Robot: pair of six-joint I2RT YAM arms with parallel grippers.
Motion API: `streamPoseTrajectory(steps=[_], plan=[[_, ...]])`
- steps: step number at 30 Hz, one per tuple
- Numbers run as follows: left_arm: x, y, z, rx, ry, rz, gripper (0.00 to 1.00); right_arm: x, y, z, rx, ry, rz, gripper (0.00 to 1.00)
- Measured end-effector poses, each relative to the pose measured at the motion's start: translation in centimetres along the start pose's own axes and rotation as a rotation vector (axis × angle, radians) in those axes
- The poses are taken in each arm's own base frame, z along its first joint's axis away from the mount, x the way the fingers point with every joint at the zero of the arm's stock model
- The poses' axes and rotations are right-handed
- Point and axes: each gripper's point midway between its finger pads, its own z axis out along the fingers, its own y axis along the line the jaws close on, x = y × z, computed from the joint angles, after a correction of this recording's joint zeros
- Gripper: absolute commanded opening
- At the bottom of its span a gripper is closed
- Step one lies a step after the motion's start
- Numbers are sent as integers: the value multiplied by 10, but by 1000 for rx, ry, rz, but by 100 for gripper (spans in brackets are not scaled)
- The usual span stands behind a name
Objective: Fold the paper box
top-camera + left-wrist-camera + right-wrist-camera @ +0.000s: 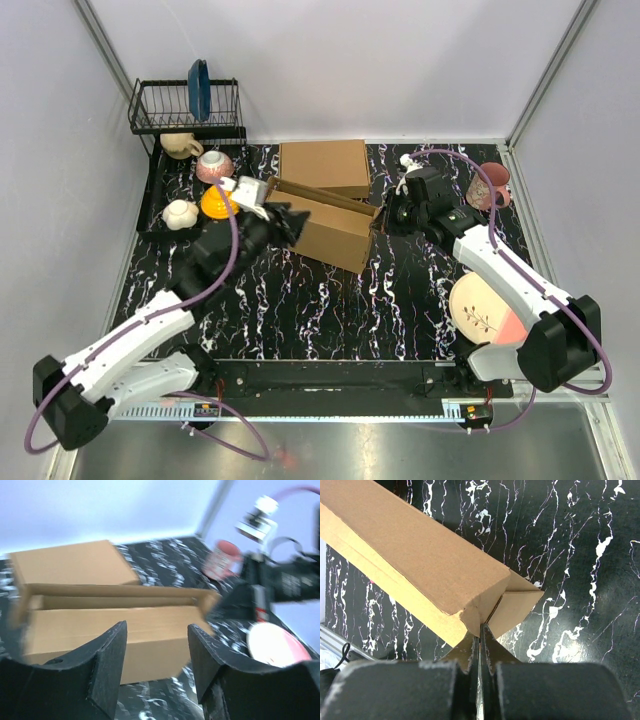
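Observation:
The paper box [335, 232] is a brown cardboard mailer lying half-formed in the middle of the table, its long walls raised and its top open. In the left wrist view the paper box [115, 630] lies just beyond my fingers. My left gripper [292, 222] is in the air short of the box, and this gripper [156, 650] is open with nothing between its fingers. My right gripper [385, 215] is at the box's right end. In the right wrist view the right gripper [481, 627] is shut, its tips touching the end flap of the paper box [420, 565].
A second, neatly formed brown box [322, 165] sits right behind the paper box. At the back left stands a dish rack [185, 108] holding a blue plate [199, 88], with several cups [214, 165] in front of it. On the right are a pink mug [492, 185] and a pink-and-white plate [485, 310].

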Motion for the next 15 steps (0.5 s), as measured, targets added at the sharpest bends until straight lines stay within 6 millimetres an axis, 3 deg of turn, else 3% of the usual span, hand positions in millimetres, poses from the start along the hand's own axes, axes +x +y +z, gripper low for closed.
streamPoseTrajectory(steps=[3,6,9,15], plan=[[-20,46,-12,-150,-48,1,58,0,-1,0,4,-2,-3,0],[-25,94,-22,-301,-51,2,59,-1,-1,0,5,-3,-6,0],[-15,134,-25,-414,-11,-4,62,0,-1,0,6,-3,-9,0],[21,182,-14,-495,104,-25,64,-1,-2,0,12,-6,-19,0]])
